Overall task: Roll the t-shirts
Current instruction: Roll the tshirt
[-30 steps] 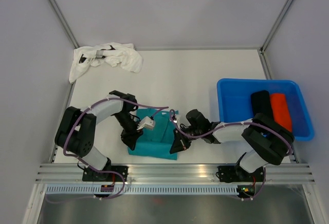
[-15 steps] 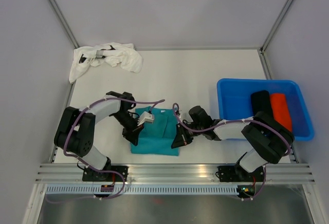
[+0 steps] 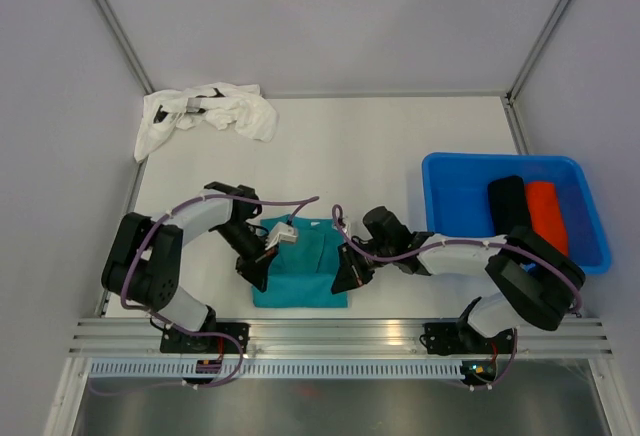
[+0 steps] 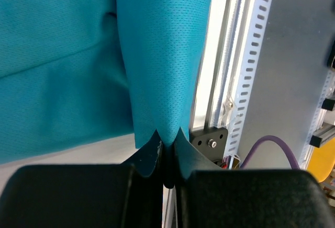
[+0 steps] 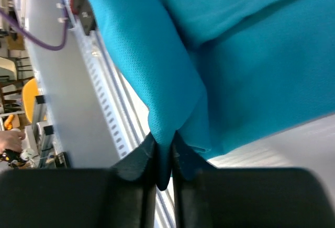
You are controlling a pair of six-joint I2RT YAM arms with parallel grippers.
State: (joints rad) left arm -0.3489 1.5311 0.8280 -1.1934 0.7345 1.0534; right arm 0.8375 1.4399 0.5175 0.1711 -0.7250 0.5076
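Note:
The teal t-shirt (image 3: pixel 300 278) lies folded near the table's front edge, between the two arms. My left gripper (image 3: pixel 256 272) is at its left edge and is shut on a fold of the teal cloth (image 4: pixel 162 81), which is pinched between the fingertips (image 4: pixel 152 155). At the shirt's right edge, my right gripper (image 3: pixel 346 278) is likewise shut on a teal fold (image 5: pixel 157 81). A white t-shirt (image 3: pixel 210 111) lies crumpled at the far left corner. The black t-shirt (image 3: pixel 508 202) and the orange-red t-shirt (image 3: pixel 546 214) lie rolled in the blue tub (image 3: pixel 450 186).
The blue tub stands at the right side of the table. An aluminium rail (image 3: pixel 340 334) runs along the near edge just in front of the teal shirt. Grey walls close in the table on three sides.
My left gripper has closed on the teal shirt's left edge. Both grippers have shifted slightly, and the shirt's near part looks lifted into folds.

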